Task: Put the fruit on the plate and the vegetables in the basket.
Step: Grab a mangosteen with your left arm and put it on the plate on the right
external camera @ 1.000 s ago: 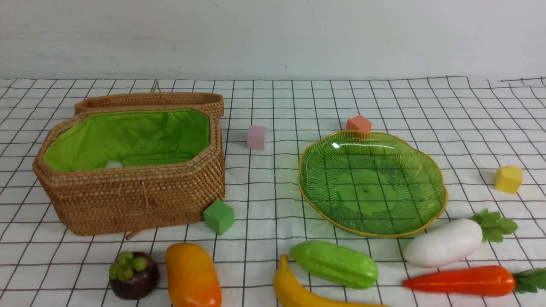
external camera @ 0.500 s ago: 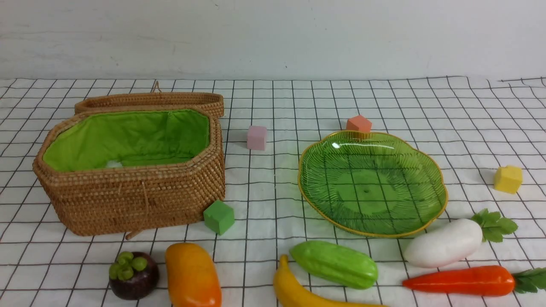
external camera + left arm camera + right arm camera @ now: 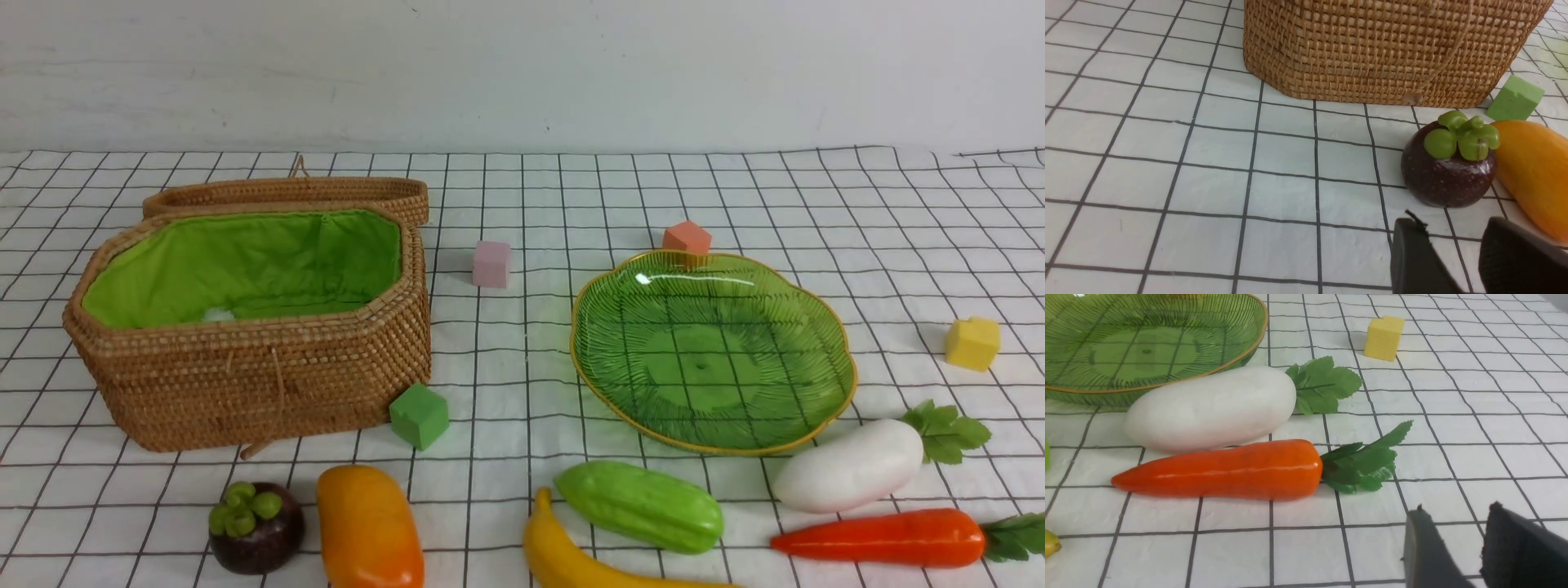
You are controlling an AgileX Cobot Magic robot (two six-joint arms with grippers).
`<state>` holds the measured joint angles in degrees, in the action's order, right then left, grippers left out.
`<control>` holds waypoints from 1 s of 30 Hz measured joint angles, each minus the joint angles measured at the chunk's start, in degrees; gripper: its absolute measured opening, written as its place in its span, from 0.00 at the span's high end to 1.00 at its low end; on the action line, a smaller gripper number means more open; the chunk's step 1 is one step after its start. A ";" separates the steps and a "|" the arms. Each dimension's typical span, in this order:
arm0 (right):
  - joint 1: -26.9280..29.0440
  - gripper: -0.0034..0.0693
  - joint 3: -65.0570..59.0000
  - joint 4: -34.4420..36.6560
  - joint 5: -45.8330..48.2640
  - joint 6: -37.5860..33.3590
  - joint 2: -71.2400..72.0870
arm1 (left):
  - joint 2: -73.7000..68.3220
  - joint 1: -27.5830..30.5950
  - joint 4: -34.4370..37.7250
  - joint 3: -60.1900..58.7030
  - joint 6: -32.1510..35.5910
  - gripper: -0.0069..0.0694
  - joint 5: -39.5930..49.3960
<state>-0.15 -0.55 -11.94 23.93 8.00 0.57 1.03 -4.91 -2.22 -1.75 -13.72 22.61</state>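
Near the front edge lie the fruit: a mangosteen [image 3: 255, 527], a mango [image 3: 369, 527] and a banana [image 3: 563, 555]. The vegetables lie to the right: a cucumber [image 3: 639, 505], a radish [image 3: 849, 465] and a carrot [image 3: 882, 537]. The green plate [image 3: 710, 359] holds nothing. The wicker basket [image 3: 245, 384] stands open at the left. My left gripper [image 3: 1451, 228] is open, just short of the mangosteen [image 3: 1447, 171] and beside the mango [image 3: 1533, 171]. Empty and open, my right gripper [image 3: 1455, 514] hovers near the leaves of the carrot [image 3: 1224, 469], with the radish [image 3: 1212, 408] beyond. Neither gripper shows in the front view.
The basket's lid [image 3: 286, 192] lies behind it. Foam cubes are scattered about: green [image 3: 419, 415] at the basket's front corner, pink [image 3: 491, 263] between basket and plate, orange [image 3: 687, 237] behind the plate, yellow [image 3: 972, 343] at the right. A checked cloth covers the table.
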 joint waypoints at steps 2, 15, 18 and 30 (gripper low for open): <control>0.00 0.62 0.00 0.00 0.00 0.00 0.00 | 0.00 0.00 -0.67 0.00 0.07 0.60 -0.48; 0.00 0.62 0.00 0.00 0.00 0.00 0.00 | 0.00 0.00 8.17 3.71 -5.65 0.60 -36.43; 0.00 0.62 0.00 0.00 0.06 0.00 0.00 | -3.09 0.00 8.33 13.97 -5.65 0.60 -33.19; 0.00 0.62 0.00 0.00 0.06 0.00 0.00 | -37.62 0.00 6.34 46.72 -6.51 0.60 7.49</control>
<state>-0.15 -0.55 -11.94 23.99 8.00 0.57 -36.59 -4.91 4.12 44.97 -20.23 30.10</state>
